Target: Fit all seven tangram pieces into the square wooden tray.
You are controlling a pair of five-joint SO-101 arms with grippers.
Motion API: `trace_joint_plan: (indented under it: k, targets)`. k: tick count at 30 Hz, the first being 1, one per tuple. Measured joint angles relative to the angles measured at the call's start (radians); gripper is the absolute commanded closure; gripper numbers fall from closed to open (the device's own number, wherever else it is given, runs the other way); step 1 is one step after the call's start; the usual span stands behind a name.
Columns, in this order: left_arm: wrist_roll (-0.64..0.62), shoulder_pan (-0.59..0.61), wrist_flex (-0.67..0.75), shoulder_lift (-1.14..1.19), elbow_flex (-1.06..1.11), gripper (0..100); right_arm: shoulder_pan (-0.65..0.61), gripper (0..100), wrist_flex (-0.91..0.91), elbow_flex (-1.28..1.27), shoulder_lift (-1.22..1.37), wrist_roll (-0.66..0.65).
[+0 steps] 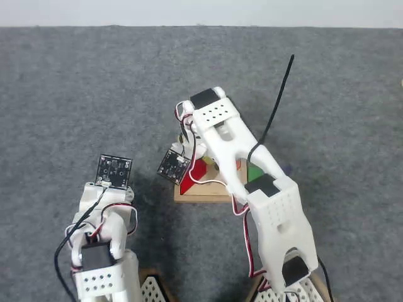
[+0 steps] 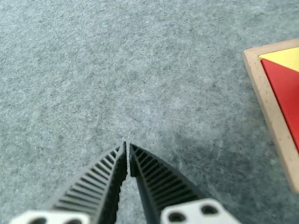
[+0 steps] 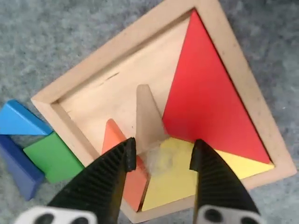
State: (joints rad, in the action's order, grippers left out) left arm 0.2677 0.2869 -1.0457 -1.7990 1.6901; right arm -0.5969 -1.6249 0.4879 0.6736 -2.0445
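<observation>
The square wooden tray (image 3: 88, 70) holds a large red triangle (image 3: 205, 93), a yellow piece (image 3: 180, 179) and an orange piece (image 3: 117, 142). A pale wood-coloured piece (image 3: 145, 114) rests between the orange and red ones; I cannot tell whether it lies flat. My right gripper (image 3: 163, 147) hangs open just above the yellow piece, close to the pale piece's end. Beside the tray lie a blue triangle (image 3: 18, 119), a green piece (image 3: 51, 156) and a dark blue piece (image 3: 18, 170). My left gripper (image 2: 127, 148) is shut and empty over the grey mat, apart from the tray's corner (image 2: 273, 112).
Grey felt (image 1: 94, 88) covers the table. In the high view the right arm (image 1: 233, 145) reaches over the tray (image 1: 201, 196) and hides most of it. The left arm (image 1: 104, 220) stands at the near left. A black cable (image 1: 277, 100) rises behind the right arm.
</observation>
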Motion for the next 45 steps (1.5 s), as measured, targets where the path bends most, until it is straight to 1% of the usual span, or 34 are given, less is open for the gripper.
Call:
trace_joint_plan:
  k: [3, 5, 7, 9, 10, 13, 14, 15, 17, 21, 25, 27, 30, 35, 37, 39, 41, 45]
  targets:
    - [0.000, 0.000, 0.000, 0.000, 0.000, 99, 0.000, 81.1, 0.000, 0.003, 0.000, 0.035]
    - [0.000, 0.000, 0.000, 0.000, 0.000, 99, -0.002, 81.2, -0.002, 0.029, 0.000, 0.137]
    - [0.000, 0.000, 0.000, 0.000, 0.000, 99, -0.005, 81.2, -0.003, 0.069, -0.012, 0.290]
    - [0.000, 0.000, 0.000, 0.000, 0.000, 99, -0.005, 81.8, -0.003, 0.106, -0.038, 0.477]
    - [0.000, 0.000, 0.000, 0.000, 0.000, 99, -0.005, 84.2, -0.003, 0.120, -0.058, 0.572]
    - [0.000, 0.000, 0.000, 0.000, 0.000, 99, -0.005, 99.1, -0.005, 0.146, -0.124, 0.845]
    - [0.000, 0.000, 0.000, 0.000, 0.000, 99, -0.002, 99.5, -0.006, 0.146, -0.152, 0.930]
    - [0.000, 0.000, 0.000, 0.000, 0.000, 99, 0.000, 97.6, -0.009, 0.146, -0.180, 1.011]
    - [0.000, 0.000, 0.000, 0.000, 0.000, 99, 0.006, 99.6, -0.034, 0.146, -0.238, 1.152]
    - [0.000, 0.000, 0.000, 0.000, 0.000, 99, 0.018, 99.2, -0.118, 0.147, -0.365, 1.358]
    - [0.000, 0.000, 0.000, 0.000, 0.000, 99, 0.020, 99.2, -0.127, 0.106, -0.493, 1.540]
    - [0.000, 0.000, 0.000, 0.000, 0.000, 99, 0.021, 99.2, -0.118, 0.025, -0.552, 1.597]
    - [0.000, 0.000, 0.000, 0.000, 0.000, 99, 0.025, 99.2, 0.008, -0.192, -0.646, 1.651]
    - [0.000, 0.000, 0.000, 0.000, 0.000, 99, 0.026, 99.2, 0.397, -0.692, -0.839, 1.705]
    - [0.000, 0.000, 0.000, 0.000, 0.000, 99, 0.023, 99.2, 0.586, -0.891, -0.872, 1.735]
    - [0.000, 0.000, 0.000, 0.000, 0.000, 99, 0.008, 99.2, 0.750, -1.039, -0.872, 1.758]
    - [0.000, 0.000, 0.000, 0.000, 0.000, 99, -0.005, 99.2, 0.833, -1.080, -0.853, 1.769]
    - [0.000, 0.000, 0.000, 0.000, 0.000, 99, -0.006, 99.2, 0.861, -1.080, -0.738, 1.777]
